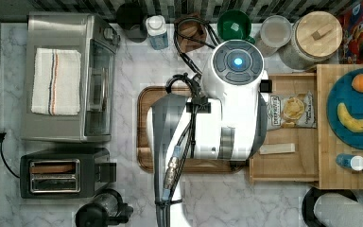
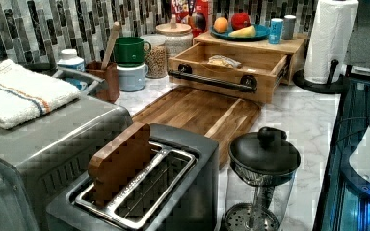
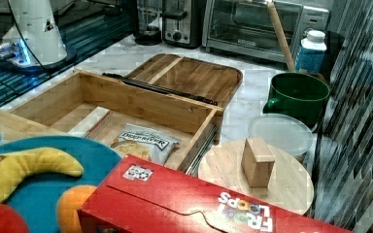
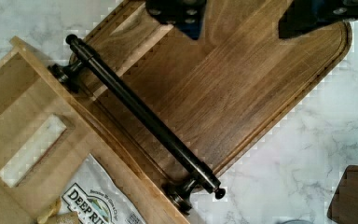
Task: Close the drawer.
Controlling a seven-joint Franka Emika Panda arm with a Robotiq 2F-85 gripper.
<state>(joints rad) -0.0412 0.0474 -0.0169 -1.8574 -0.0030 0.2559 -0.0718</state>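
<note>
**Drawer open, pincer above the dark board**

Although the arm (image 1: 227, 109) covers much of the top view, we can still see the drawer (image 1: 283, 163) pulled out from under the light wood top (image 1: 325, 156), its front edge reaching the dark wooden board (image 1: 144, 142) on the marble worktop (image 1: 123, 71). Part of the drawer's front and its handle are hidden under the arm in the top view. A chip bag (image 1: 290, 111) and a pale wooden block (image 1: 276, 149) lie inside the drawer, apart from each other.

We see the pincer (image 4: 242, 21) in the wrist view, where its 2 dark fingers (image 4: 182, 14) are cut off by the picture's edge, so their tips alone show. They stand well apart, partly open, with nothing between them but the board's surface beyond. We cannot tell from the wrist view how high they are over the board. They touch neither the black bar handle (image 4: 142, 114) nor the drawer's front wall.

From the left view, the handle (image 2: 214, 81) runs across the drawer's front (image 2: 221, 72), and the front sits just beside the board (image 2: 197, 113). A blue plate (image 1: 347, 106) with fruit sits on the light wood top, cut off at the top view's right.
</note>
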